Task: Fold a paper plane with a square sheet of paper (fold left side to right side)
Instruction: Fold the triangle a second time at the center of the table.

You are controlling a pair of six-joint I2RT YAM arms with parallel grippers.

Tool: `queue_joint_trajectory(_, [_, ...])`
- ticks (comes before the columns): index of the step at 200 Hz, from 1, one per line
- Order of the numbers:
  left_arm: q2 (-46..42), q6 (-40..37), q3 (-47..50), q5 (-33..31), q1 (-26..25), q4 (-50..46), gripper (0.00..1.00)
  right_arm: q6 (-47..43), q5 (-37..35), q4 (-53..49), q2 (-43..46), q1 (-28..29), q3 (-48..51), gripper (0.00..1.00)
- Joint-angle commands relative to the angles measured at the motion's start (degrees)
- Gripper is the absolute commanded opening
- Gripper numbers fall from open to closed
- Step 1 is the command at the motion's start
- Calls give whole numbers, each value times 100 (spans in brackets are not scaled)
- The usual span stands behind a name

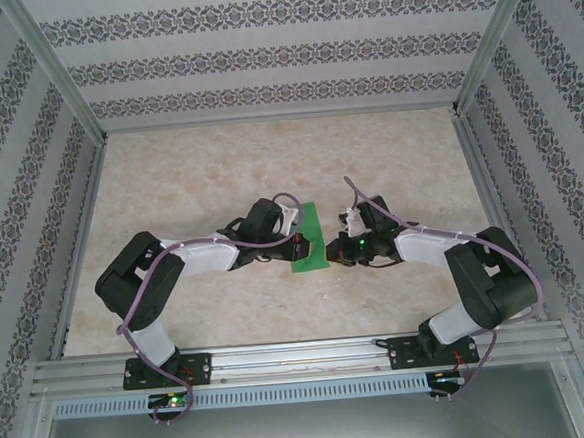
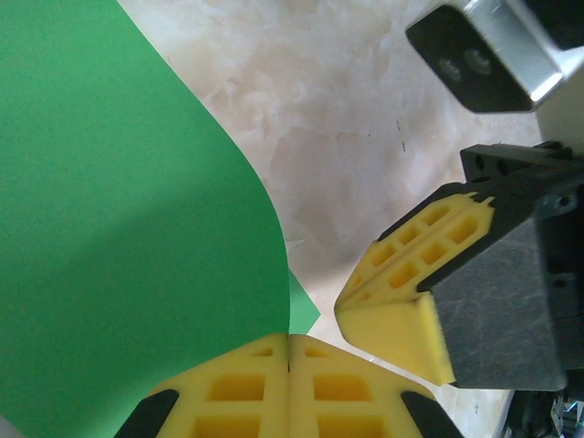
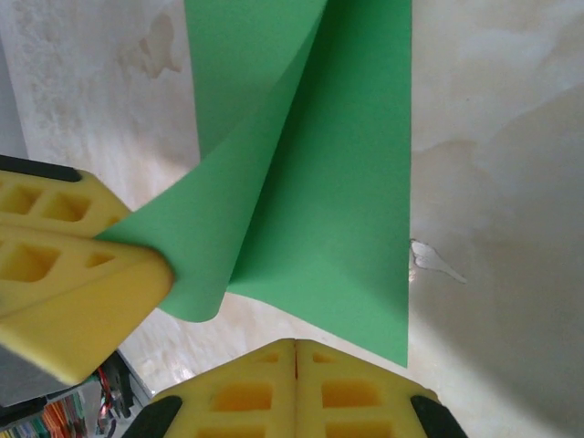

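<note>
Yellow left fingers [image 2: 237, 392] pinch the lifted thin green square sheet of paper [image 2: 119, 228]; right fingers [image 3: 246, 397] beside are closed, empty. Unpinned, it may slide, skewing the crease.

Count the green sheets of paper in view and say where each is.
1. The square sheet of paper lies in the middle of the table, one side curled up, pinched by the left gripper. More could hide under it.

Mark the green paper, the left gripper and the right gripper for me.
green paper [image 3: 365, 182], right wrist view, on its flat right part.
left gripper [image 2: 289, 342], left wrist view, seam between its closed fingertips.
right gripper [image 3: 295, 347], right wrist view, seam between its closed fingertips.
</note>
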State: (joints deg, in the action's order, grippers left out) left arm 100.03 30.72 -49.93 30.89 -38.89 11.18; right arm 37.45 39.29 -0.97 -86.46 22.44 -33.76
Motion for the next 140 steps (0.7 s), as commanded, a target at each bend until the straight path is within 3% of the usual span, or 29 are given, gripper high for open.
queue_joint_trajectory(1, [66, 106, 31, 81, 83, 60, 0, 34, -109, 134, -187, 109, -117, 0])
queue_joint_trajectory(140, [261, 25, 16, 231, 261, -151, 0, -166, -523, -357, -730, 232, -296, 0])
